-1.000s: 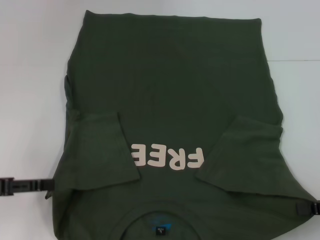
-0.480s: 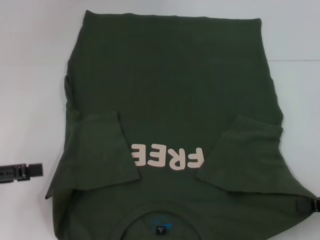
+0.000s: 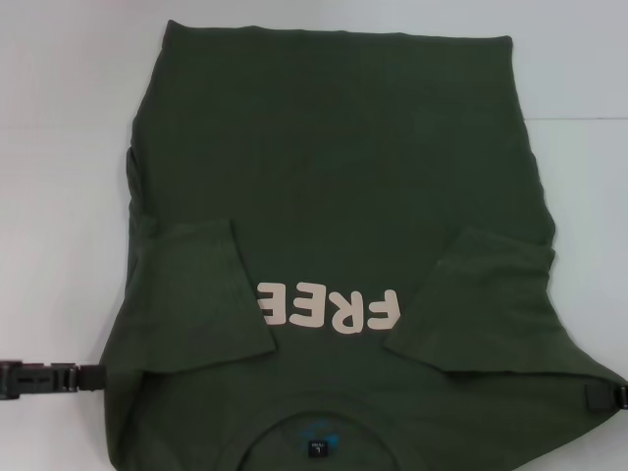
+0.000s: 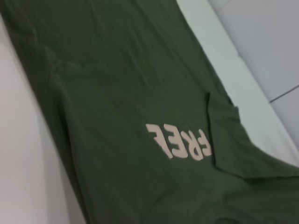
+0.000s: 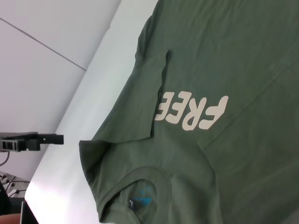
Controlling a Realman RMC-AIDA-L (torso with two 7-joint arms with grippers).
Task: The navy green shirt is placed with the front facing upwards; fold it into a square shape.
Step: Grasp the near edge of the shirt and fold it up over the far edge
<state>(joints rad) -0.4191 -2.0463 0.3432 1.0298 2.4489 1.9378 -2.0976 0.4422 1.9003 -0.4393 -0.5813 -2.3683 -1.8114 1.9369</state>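
Left gripper (image 3: 83, 377) back at shirt's shoulder edge after pulling away; right gripper (image 3: 601, 398) unmoved at opposite shoulder. Jaws: cannot tell. Navy green shirt (image 3: 334, 186) flat on worktop (image 3: 59, 147), sleeves folded in. Risk: uneven shoulder grasps skew fold, sleeves flop out.

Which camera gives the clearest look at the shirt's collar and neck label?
The right wrist view: the collar shows as a nearly full ring, with the blue label inside. The head view cuts the collar at the frame's bottom edge. The left wrist view barely shows the collar, only the lettering.
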